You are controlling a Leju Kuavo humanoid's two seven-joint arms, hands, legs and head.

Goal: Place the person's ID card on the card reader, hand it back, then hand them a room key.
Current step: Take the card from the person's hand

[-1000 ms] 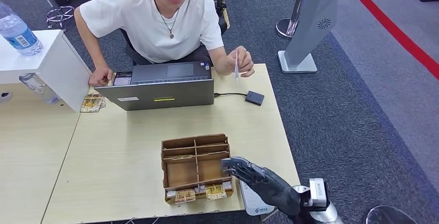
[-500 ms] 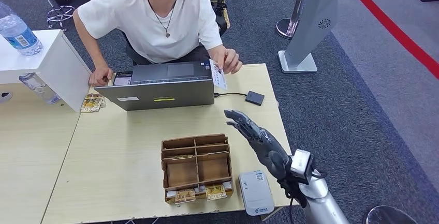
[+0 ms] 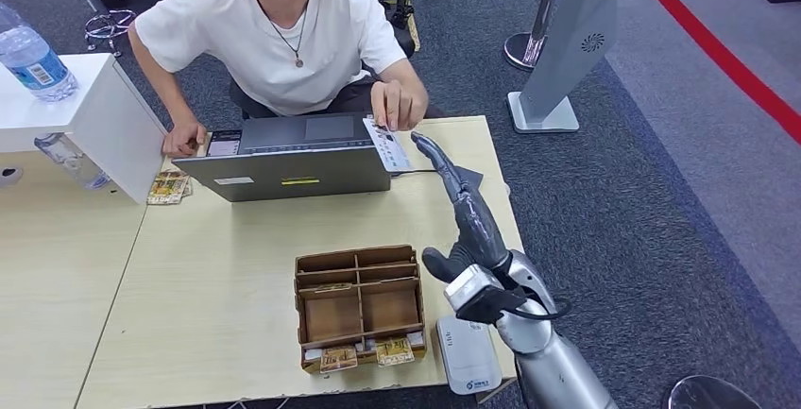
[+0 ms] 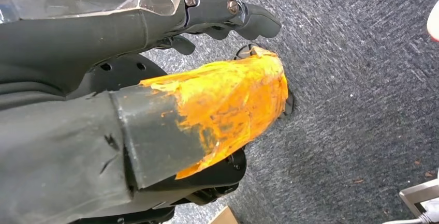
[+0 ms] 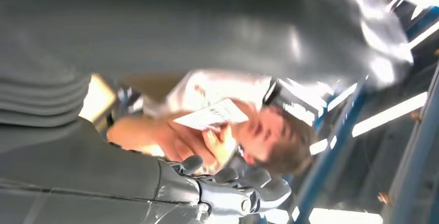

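Now the ID card (image 3: pixel 388 144) is being offered to the right hand (image 3: pixel 453 201), which is empty with its fingers stretched apart.
The card is held out by the person's hand (image 3: pixel 395 104) just beyond the fingertips, evidently for an easy take; the card reader (image 3: pixel 467 350) lies behind the wrist, near the robot; the left hand (image 4: pixel 228 14) is open and empty.

We count one person (image 3: pixel 283 31), one laptop (image 3: pixel 295 156), one ID card (image 3: pixel 388 143) in the person's hand, one card reader (image 3: pixel 467 350) at the near edge of the surface (image 3: pixel 208 267), one compartmented cardboard tray (image 3: pixel 357 303), one small black pad (image 3: pixel 469 178), two water bottles (image 3: pixel 30 55) far left, one robot hand (image 3: pixel 463 209) over the surface.
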